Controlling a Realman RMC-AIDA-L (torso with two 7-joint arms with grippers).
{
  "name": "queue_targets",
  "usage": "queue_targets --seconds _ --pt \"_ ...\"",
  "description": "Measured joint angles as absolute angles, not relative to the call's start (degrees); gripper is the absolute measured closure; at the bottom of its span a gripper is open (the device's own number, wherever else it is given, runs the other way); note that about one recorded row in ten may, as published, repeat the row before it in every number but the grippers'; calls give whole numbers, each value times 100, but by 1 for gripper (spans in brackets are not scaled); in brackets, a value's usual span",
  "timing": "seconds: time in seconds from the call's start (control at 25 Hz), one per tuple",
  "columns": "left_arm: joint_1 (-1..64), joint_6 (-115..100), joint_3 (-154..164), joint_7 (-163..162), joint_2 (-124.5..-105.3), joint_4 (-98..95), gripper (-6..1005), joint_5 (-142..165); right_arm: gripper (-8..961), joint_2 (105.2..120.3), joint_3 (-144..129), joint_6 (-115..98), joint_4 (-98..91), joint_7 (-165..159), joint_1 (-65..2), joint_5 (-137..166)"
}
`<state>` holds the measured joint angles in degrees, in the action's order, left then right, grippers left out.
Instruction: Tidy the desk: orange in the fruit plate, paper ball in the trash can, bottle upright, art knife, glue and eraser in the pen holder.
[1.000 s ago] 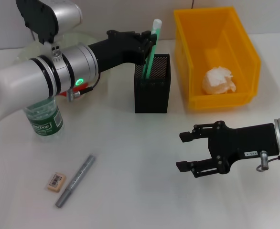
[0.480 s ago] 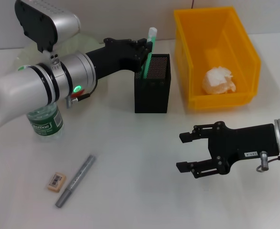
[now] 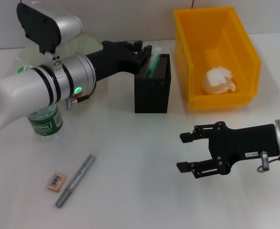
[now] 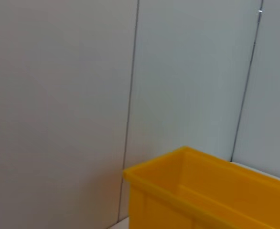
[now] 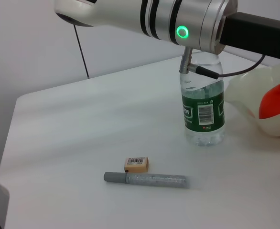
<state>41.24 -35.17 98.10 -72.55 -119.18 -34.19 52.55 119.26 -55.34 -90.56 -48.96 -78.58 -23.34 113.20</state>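
Observation:
My left gripper [image 3: 144, 49] is barely open over the rim of the black mesh pen holder [image 3: 152, 90]. The green art knife [image 3: 154, 65] shows as a blur, tilted and partly inside the holder. The grey glue pen [image 3: 75, 180] [image 5: 149, 179] and the eraser [image 3: 56, 181] [image 5: 136, 164] lie side by side at the front left. The bottle [image 3: 44, 119] [image 5: 203, 112] stands upright under my left arm. The paper ball [image 3: 219, 80] lies in the yellow trash can [image 3: 245, 52] [image 4: 202, 191]. The orange [image 5: 276, 102] sits in the pale fruit plate [image 5: 252, 93]. My right gripper [image 3: 185, 152] hovers open at the front right.
My left forearm [image 3: 59, 83] spans the back left above the bottle and hides most of the fruit plate in the head view. The pen holder stands just left of the trash can. White table surface [image 3: 130, 157] lies between the glue pen and my right gripper.
The green art knife has left my left gripper and dropped from upright above the holder down into it. My left arm has shifted slightly. The right arm is still.

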Motion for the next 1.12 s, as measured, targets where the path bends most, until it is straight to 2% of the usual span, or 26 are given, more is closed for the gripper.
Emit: queue_targets --seconds 0.12,0.4,0.8,1.12 --pt "4124 -3450 9815 -7345 -11918 -3419 883 5255 187 11926 -5533 -9056 -4895 -7857 -2329 11320" --pt "4124 -3439 9861 -7380 -11917 -3448 678 5255 187 11926 -5550 -9055 -4896 -7863 -2329 11320" --pt "4007 -3520 10200 -8253 -11871 -4294 256 5958 187 11926 -5547 -9058 -4896 -7866 -2293 11320" --pt "3863 -3674 10176 -9165 -11849 -5105 219 7108 187 11927 -5521 -9063 -4896 -7866 -2277 11320"
